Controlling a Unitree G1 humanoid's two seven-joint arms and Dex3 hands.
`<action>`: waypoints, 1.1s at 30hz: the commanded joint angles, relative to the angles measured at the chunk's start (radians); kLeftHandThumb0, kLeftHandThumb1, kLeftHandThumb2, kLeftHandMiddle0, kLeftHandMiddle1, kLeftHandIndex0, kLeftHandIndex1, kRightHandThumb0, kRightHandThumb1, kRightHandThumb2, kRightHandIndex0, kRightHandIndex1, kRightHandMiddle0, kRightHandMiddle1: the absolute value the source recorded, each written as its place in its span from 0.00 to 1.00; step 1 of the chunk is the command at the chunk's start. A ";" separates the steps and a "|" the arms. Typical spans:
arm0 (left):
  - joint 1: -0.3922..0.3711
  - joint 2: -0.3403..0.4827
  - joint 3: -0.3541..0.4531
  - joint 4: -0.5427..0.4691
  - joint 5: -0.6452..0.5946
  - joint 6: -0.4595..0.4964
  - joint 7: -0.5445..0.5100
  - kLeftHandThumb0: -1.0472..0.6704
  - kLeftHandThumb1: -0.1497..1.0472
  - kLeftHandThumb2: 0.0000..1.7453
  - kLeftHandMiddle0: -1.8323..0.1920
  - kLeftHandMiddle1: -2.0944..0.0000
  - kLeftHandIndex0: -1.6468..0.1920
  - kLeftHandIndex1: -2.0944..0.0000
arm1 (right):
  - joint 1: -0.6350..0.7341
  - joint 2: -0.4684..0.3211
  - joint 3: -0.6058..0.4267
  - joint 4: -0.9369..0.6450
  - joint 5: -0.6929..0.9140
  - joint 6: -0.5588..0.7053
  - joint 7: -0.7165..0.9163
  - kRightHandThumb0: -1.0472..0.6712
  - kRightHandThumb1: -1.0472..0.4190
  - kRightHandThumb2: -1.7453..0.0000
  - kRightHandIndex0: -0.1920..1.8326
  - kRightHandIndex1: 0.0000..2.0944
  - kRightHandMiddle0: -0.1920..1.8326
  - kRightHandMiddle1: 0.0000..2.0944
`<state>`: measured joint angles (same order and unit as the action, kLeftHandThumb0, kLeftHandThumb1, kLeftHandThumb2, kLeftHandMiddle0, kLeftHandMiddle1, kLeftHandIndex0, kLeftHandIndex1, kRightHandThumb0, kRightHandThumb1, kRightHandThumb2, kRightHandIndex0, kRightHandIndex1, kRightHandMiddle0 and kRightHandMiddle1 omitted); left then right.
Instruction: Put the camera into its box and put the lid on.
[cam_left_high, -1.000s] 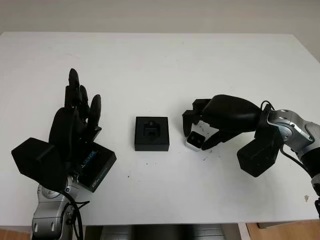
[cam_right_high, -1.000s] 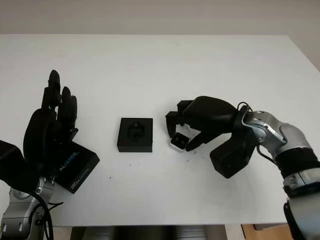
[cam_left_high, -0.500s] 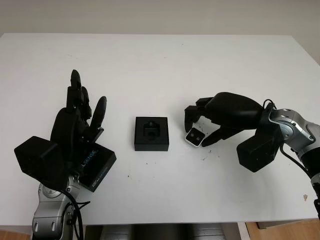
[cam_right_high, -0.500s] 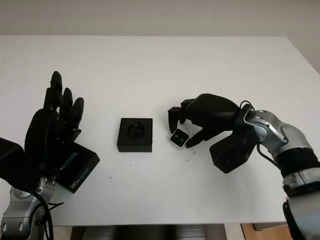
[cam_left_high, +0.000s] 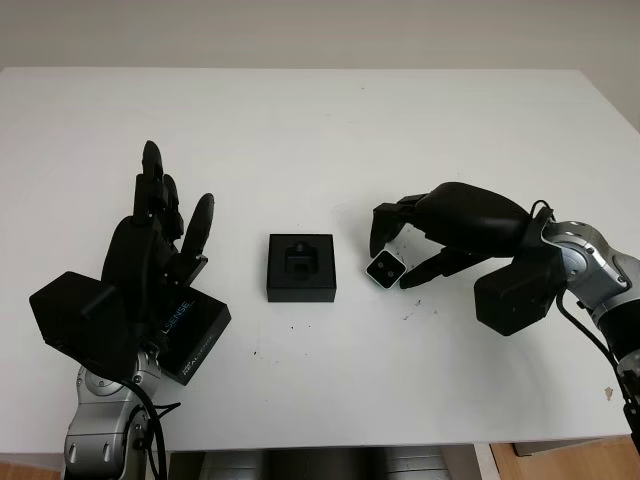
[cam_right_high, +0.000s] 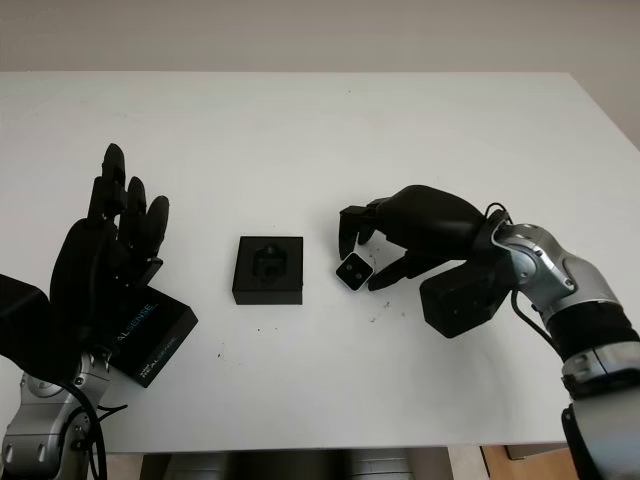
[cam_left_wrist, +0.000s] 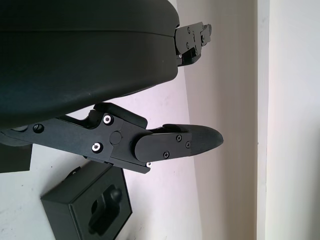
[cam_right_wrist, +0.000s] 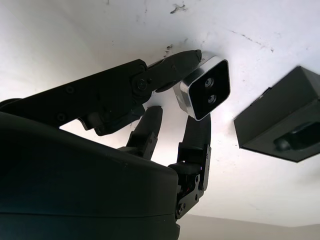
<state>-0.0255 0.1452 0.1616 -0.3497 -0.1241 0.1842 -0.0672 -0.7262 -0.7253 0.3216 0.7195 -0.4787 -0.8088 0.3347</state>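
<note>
A white worktop (cam_left_high: 320, 130) carries the scene. At its centre sits the open black box (cam_left_high: 301, 267), square, with a moulded recess showing in its top. At the lower left of the head views lies the box lid (cam_left_high: 195, 335), black with pale lettering, partly covered by the left arm. A few dark specks (cam_left_high: 410, 316) mark the worktop below the right hand. Nothing lies between the box and the camera.

The right robot hand (cam_left_high: 400, 262) reaches in from the right of the frame, its fingers curled down around the small silver-edged camera (cam_left_high: 384, 269). In the right wrist view one finger (cam_right_wrist: 170, 67) presses a side of the camera (cam_right_wrist: 205, 90) and another finger meets it from the opposite side, so the camera is pinched, its dark lens face turned outward. The camera is just beside the box's right edge, not touching it.

The left robot hand (cam_left_high: 155, 240) is open at the left of the frame, above the lid, holding nothing.

Compared with a second ago, the camera has moved left, closer to the box, and appears lifted and tilted. The left hand is nearly unchanged.
</note>
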 joint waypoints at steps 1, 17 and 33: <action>-0.001 0.005 0.004 -0.018 -0.006 0.003 -0.003 0.31 1.00 0.25 1.00 1.00 1.00 1.00 | 0.028 0.011 0.001 -0.001 0.008 0.020 0.021 0.38 0.01 0.97 0.28 0.05 0.25 0.71; 0.001 0.014 0.006 -0.025 -0.004 0.012 -0.009 0.31 1.00 0.24 1.00 1.00 1.00 1.00 | 0.076 0.039 -0.028 -0.039 0.104 0.114 0.148 0.39 0.00 0.96 0.29 0.03 0.22 0.76; 0.001 0.021 0.012 -0.027 -0.009 0.023 -0.017 0.31 1.00 0.24 1.00 1.00 1.00 1.00 | 0.150 0.100 -0.137 -0.099 0.274 0.237 0.204 0.40 0.02 0.97 0.28 0.03 0.23 0.78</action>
<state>-0.0251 0.1581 0.1706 -0.3597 -0.1337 0.2053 -0.0833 -0.5888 -0.6454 0.1890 0.6151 -0.2136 -0.5673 0.5441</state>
